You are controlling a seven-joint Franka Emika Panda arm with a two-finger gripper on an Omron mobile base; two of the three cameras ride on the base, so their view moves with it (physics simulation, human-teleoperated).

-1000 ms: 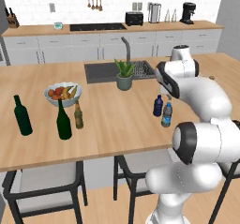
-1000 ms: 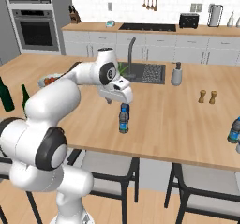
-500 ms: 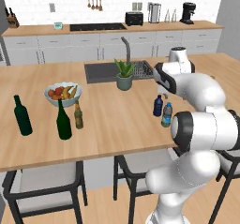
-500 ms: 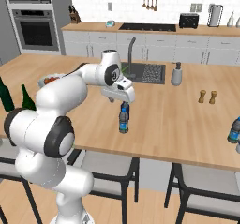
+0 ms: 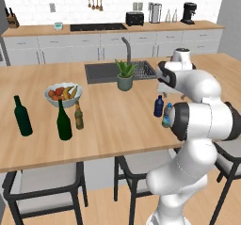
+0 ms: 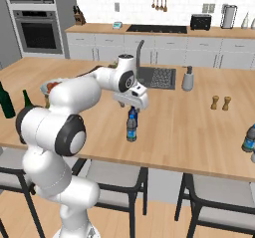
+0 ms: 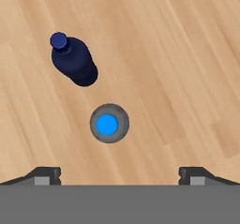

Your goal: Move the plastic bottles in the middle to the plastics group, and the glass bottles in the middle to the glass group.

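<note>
The squat dark-blue bottle (image 5: 159,106) (image 6: 132,115) (image 7: 74,62) stands on the wooden counter. Right beside it is a pale bluish see-through bottle (image 5: 166,116) (image 6: 131,130) with a blue cap (image 7: 108,123). My gripper (image 6: 131,105) (image 5: 164,88) (image 7: 119,173) hangs open just above the pair, not yet centred over the pale bottle, fingertips wide apart and holding nothing. Far to the left, the slim amber bottle (image 5: 78,116) stands next to two tall green wine bottles (image 5: 63,121) (image 5: 22,116).
A fruit bowl (image 5: 62,93) sits behind the wine bottles. A potted plant (image 5: 125,76) and the sink (image 5: 101,72) lie behind the gripper. The soap dispenser (image 6: 188,78), wooden shakers (image 6: 220,102) and another bluish bottle (image 6: 248,139) stand to the right.
My arm's elbow has swung round and higher while the hand stayed over the two bottles. No bottle has moved.
</note>
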